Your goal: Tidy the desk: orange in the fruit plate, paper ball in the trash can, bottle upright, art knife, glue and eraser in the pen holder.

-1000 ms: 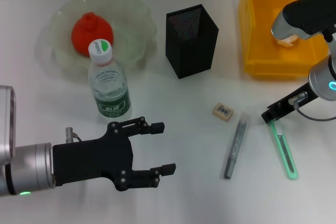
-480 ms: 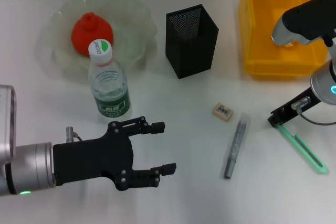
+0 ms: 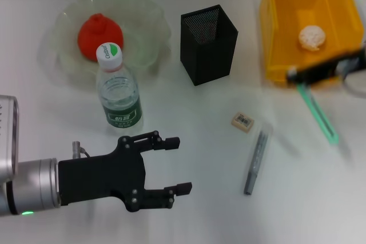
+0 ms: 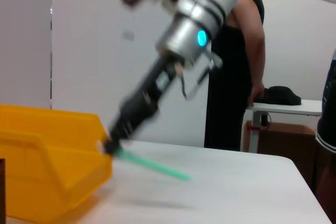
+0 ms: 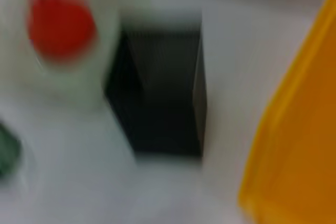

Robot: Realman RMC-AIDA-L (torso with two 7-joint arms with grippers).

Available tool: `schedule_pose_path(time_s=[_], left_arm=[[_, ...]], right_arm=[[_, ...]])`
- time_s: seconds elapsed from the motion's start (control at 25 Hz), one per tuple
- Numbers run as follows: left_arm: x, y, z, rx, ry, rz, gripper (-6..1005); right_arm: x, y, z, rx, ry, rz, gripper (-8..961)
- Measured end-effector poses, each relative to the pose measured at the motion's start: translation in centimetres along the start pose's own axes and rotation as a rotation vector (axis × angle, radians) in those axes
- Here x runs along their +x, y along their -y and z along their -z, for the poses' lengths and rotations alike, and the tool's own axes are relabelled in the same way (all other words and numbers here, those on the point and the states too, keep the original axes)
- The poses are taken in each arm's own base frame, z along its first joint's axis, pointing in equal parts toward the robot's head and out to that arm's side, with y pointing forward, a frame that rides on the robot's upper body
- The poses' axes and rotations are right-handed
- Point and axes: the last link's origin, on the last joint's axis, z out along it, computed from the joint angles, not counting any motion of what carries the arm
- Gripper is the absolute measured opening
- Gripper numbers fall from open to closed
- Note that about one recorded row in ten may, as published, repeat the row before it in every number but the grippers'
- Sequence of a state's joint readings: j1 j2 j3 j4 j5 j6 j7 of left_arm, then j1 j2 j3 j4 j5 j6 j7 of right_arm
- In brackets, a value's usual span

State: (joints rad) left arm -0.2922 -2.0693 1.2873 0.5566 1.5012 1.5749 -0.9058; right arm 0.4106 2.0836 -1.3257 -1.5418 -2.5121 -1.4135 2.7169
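The right gripper (image 3: 297, 75), at three o'clock on the table (image 3: 189, 210), is clamped on one end of the green art knife (image 3: 318, 112), lifted clear of the surface beside the yellow trash can (image 3: 274, 38); the paper ball (image 3: 311, 36) lies inside the can; the left gripper (image 3: 178, 164) hovers at seven o'clock, fingers spread wide and holding nothing; the bottle (image 3: 118, 92) stands upright just at five o'clock of the fruit plate (image 3: 143, 15), which holds the orange (image 3: 98, 31); the pen holder (image 3: 209, 44) stands at twelve o'clock; the eraser (image 3: 243, 122) and grey glue (image 3: 256, 163) lie near the centre, close together
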Motion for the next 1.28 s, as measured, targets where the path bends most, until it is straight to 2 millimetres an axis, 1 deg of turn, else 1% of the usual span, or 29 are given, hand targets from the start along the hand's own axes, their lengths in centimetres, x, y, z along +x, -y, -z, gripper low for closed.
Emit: schedule_pose_path(time_s=[0.04,0.08,0.12,0.2,0.24,0.28,0.32,0.36,0.4,0.44,0.52,0.56,0.6,0.64,0.68,0.72,0.76,0.8,0.84,0.88,0.92,0.96,1.0,1.04,1.08,1.12,1.28], left_arm=[[-0.1,-0.1,0.0,-0.005,0.003,0.005,800],[-0.1,-0.1,0.0,-0.005,0.003,0.005,800],[-0.2,-0.2,-0.1,-0.007,0.003,0.008,800],[-0.2,-0.2,-0.1,-0.009,0.005,0.009,800],[-0.2,-0.2,-0.2,-0.01,0.006,0.009,800],[-0.2,-0.2,-0.2,-0.01,0.006,0.009,800],[-0.2,-0.2,-0.2,-0.011,0.007,0.009,800],[-0.2,-0.2,-0.2,-0.012,0.007,0.01,800],[-0.3,-0.2,-0.2,-0.012,0.007,0.01,800],[-0.3,-0.3,-0.1,-0.011,0.008,0.012,799],[-0.4,-0.4,-0.1,-0.01,0.01,0.016,799],[-0.5,-0.4,-0.1,-0.01,0.01,0.019,799],[-0.5,-0.4,-0.1,-0.01,0.01,0.019,799],[-0.6,-0.5,-0.1,-0.01,0.01,0.025,799],[-0.6,-0.5,-0.1,-0.01,0.01,0.025,799],[-0.6,-0.5,-0.1,-0.01,0.01,0.026,799],[-0.6,-0.5,-0.1,-0.01,0.011,0.026,799],[-0.6,-0.5,-0.1,-0.009,0.011,0.026,799],[-0.6,-0.5,-0.1,-0.007,0.013,0.027,799],[-0.6,-0.5,-0.1,-0.007,0.013,0.027,799],[-0.7,-0.4,-0.1,-0.005,0.014,0.027,799],[-0.7,-0.4,-0.1,-0.002,0.017,0.029,799],[-0.7,-0.4,-0.1,-0.002,0.017,0.029,799],[-0.8,-0.4,-0.1,0.0,0.019,0.033,799],[-0.8,-0.4,-0.1,0.0,0.019,0.033,799],[-0.8,-0.3,-0.2,0.0,0.02,0.034,799],[-0.9,-0.3,-0.2,0.005,0.024,0.035,799]], right_arm=[[-0.9,0.6,1.7,-0.025,0.151,-0.001,174],[-0.9,0.6,1.7,-0.025,0.151,-0.001,175],[-1.3,0.8,2.1,-0.035,0.225,0.012,177],[-2.2,1.2,2.9,-0.053,0.398,0.037,179],[-3.0,1.4,2.9,-0.067,0.557,0.062,180],[-3.0,1.4,2.9,-0.067,0.557,0.062,181],[-3.8,1.3,2.3,-0.097,0.701,0.088,183],[-3.8,1.3,2.3,-0.097,0.701,0.088,184],[-4.1,1.2,1.8,-0.117,0.754,0.099,185],[-4.8,1.0,0.9,-0.166,0.843,0.103,187],[-5.3,0.9,-0.3,-0.203,0.915,0.11,189],[-5.4,0.9,-0.9,-0.21,0.942,0.114,190],[-5.4,0.9,-0.9,-0.21,0.942,0.114,191],[-5.7,0.8,-2.1,-0.203,0.982,0.138,193],[-5.7,0.8,-2.1,-0.203,0.982,0.138,194],[-5.9,0.7,-3.6,-0.203,0.997,0.141,195],[-5.9,0.7,-3.6,-0.203,0.997,0.141,197],[-6.0,0.5,-4.3,-0.203,0.997,0.149,198],[-6.2,0.2,-5.6,-0.208,0.979,0.155,199],[-6.2,0.2,-5.6,-0.208,0.979,0.155,200],[-6.2,0.0,-6.3,-0.207,0.964,0.165,201],[-6.1,-0.4,-7.4,-0.212,0.933,0.172,203],[-6.1,-0.4,-7.4,-0.212,0.933,0.172,204],[-6.1,-0.9,-8.3,-0.219,0.904,0.184,205],[-6.1,-0.9,-8.3,-0.219,0.904,0.184,207],[-6.0,-1.1,-8.8,-0.218,0.887,0.199,208],[-5.6,-1.2,-9.1,-0.215,0.878,0.206,213]])
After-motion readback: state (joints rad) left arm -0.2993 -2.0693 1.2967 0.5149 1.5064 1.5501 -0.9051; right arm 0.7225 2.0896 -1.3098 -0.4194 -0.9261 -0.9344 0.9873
